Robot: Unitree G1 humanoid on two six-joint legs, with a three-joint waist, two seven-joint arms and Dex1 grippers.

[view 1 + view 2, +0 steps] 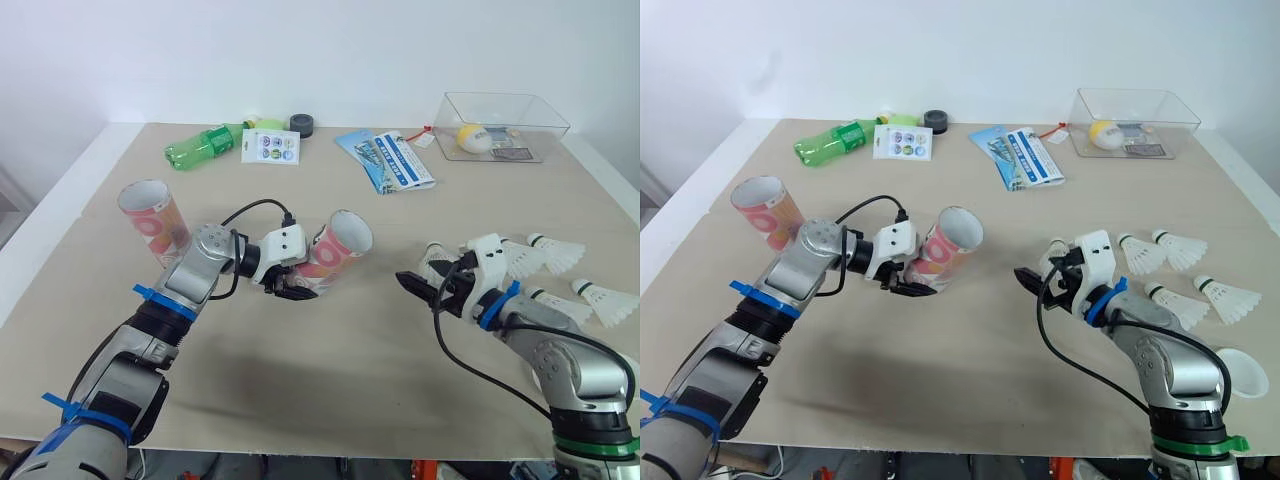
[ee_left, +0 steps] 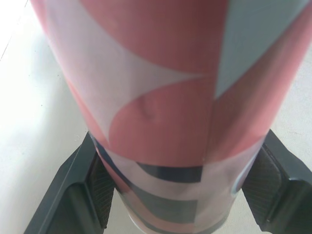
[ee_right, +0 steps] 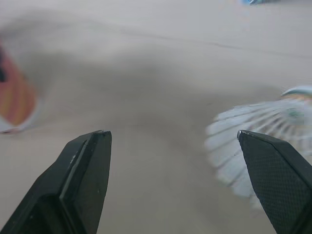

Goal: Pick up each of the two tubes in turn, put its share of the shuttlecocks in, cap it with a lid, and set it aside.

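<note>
As the spare tube (image 1: 152,218) is sitting far left on the table (image 1: 330,380), I'm clamping my left gripper (image 1: 290,285) on the tube (image 1: 338,245) near its base, tilting its open mouth rightward. My right gripper (image 1: 428,288) is hovering spread wide, empty, one shuttlecock (image 3: 258,141) just beside a finger, more shuttlecocks (image 1: 560,255) lying further right.

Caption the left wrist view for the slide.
Left gripper jaws closed on the pink-patterned tube, with the table behind.
</note>
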